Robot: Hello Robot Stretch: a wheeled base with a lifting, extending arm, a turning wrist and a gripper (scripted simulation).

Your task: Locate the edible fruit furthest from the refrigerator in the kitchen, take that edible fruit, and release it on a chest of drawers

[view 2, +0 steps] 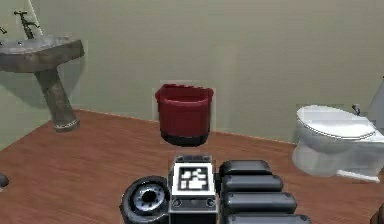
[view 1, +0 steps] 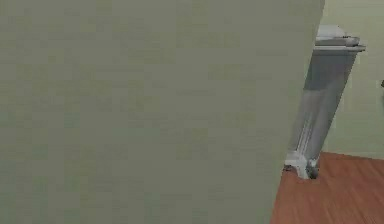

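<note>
Though the gripper (view 2: pixel 150 200) shows low down, its grip and load cannot be told.
A red bin (view 2: pixel 184 110) stands between pedestal sink (view 2: pixel 45 60) and toilet (view 2: pixel 335 135).

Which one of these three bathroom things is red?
The bin. It stands on the floor by the wall, between the grey sink and the white toilet.

Bathroom in a home. We list: pedestal sink (view 2: pixel 45 60) far left of the claw (view 2: pixel 148 200), red bin (view 2: pixel 183 110) beyond it, white toilet (view 2: pixel 335 135) to its right, wood floor (view 2: pixel 90 150).
</note>
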